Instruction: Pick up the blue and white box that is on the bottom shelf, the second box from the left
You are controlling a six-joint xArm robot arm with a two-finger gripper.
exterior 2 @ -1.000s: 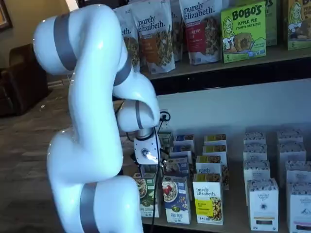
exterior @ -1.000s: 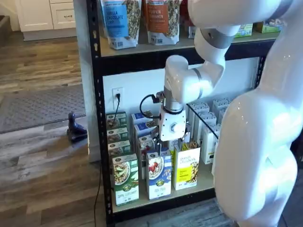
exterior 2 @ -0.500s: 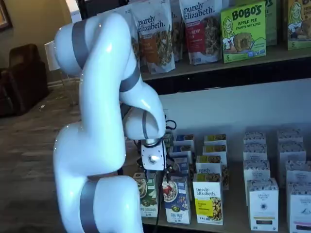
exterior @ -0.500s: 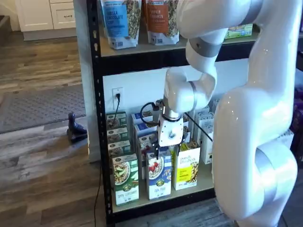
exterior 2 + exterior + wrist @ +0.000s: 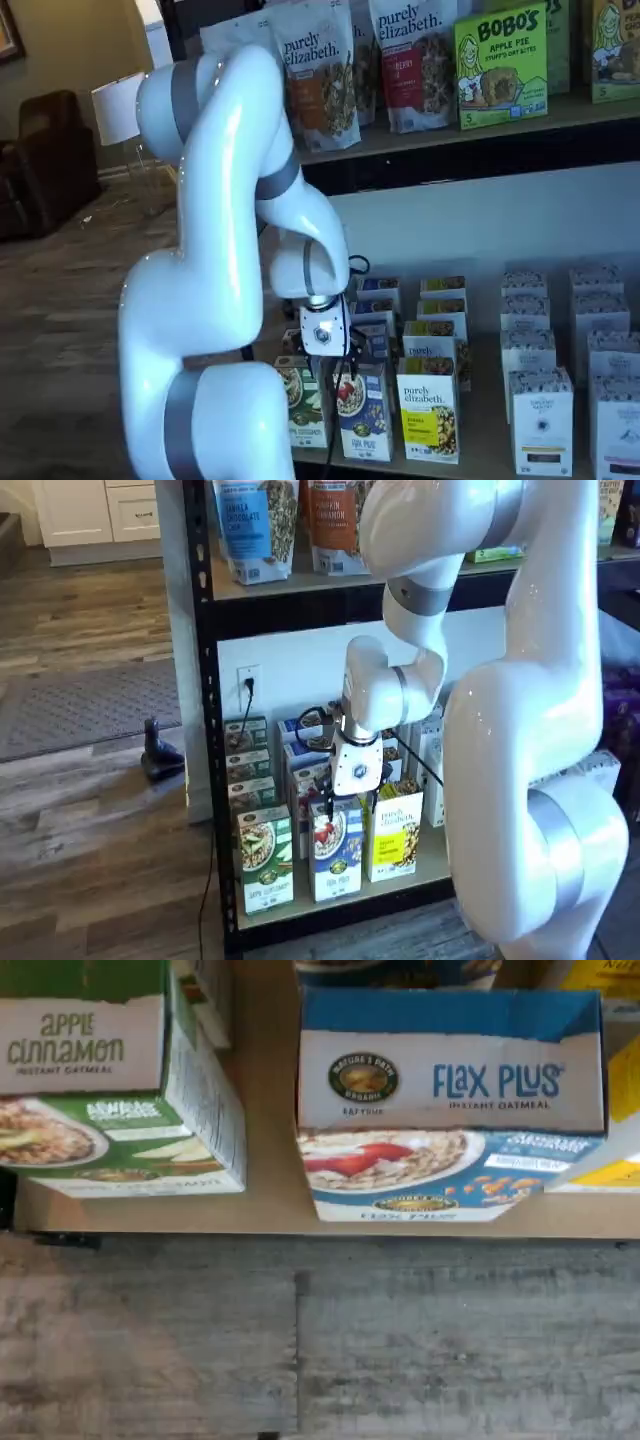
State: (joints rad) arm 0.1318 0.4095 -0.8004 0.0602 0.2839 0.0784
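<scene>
One short descent brings the gripper onto the target row

Over the last second the white-bodied gripper has dropped to just above the tall blue and white cereal carton, front of its row on the pale bottom shelf board. The jaws are apart; grasping looks imminent

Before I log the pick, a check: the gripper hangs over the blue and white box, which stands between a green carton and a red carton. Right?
Not quite. In a shelf view the gripper hangs over the blue and white box, which stands between the green carton and a yellow carton, not a red one.
</scene>
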